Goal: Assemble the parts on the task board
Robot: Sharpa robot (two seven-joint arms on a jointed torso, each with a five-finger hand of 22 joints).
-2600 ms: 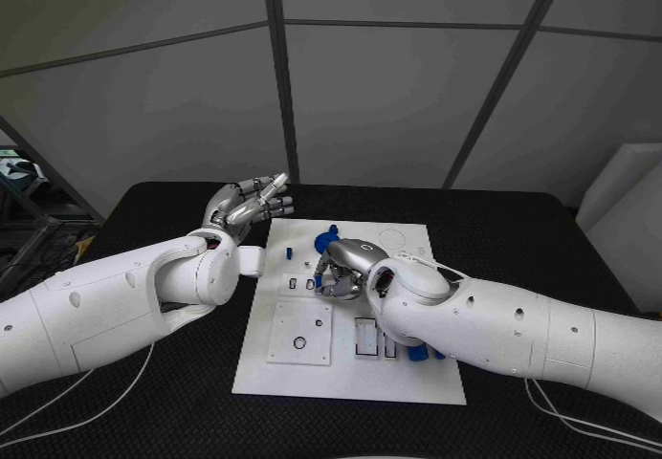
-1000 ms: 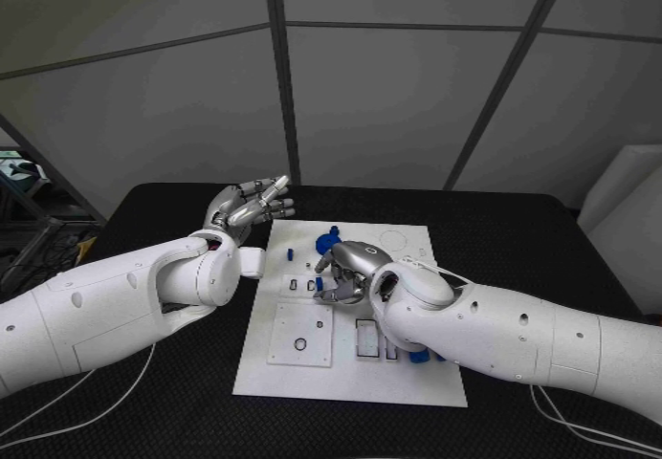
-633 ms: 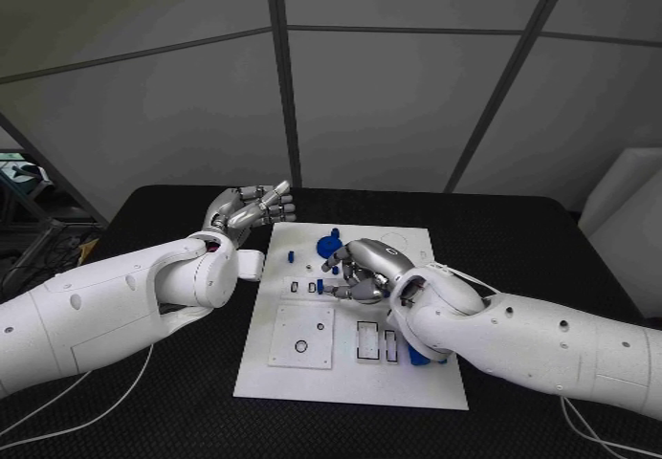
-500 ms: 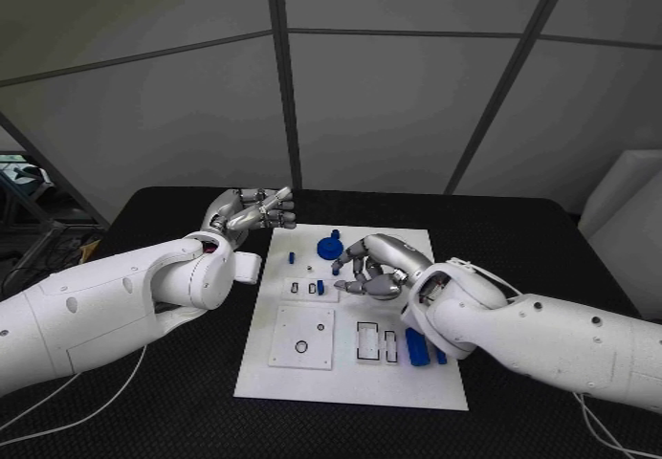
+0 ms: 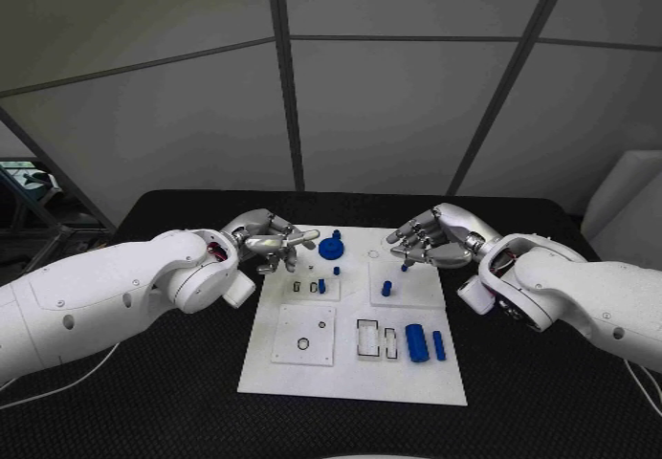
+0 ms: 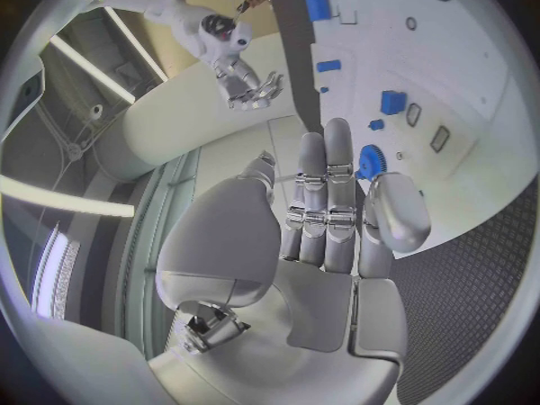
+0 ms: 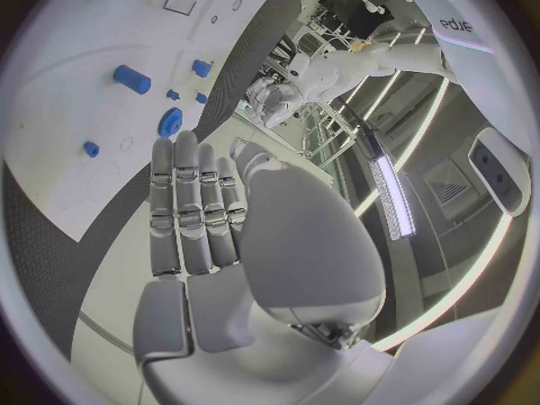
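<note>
The left hand (image 5: 274, 241), empty with fingers spread, hovers at the task board's (image 5: 352, 382) ten o'clock, blue parts (image 5: 415, 342) lie loose toward five o'clock awaiting assembly, and the right hand (image 5: 430, 239), empty too, hovers at one o'clock.

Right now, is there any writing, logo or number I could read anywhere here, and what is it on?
Dark letters on a white panel beyond the right hand: too small and bent to read.
Task board, blue parts, left hand: no writing to be seen.
</note>
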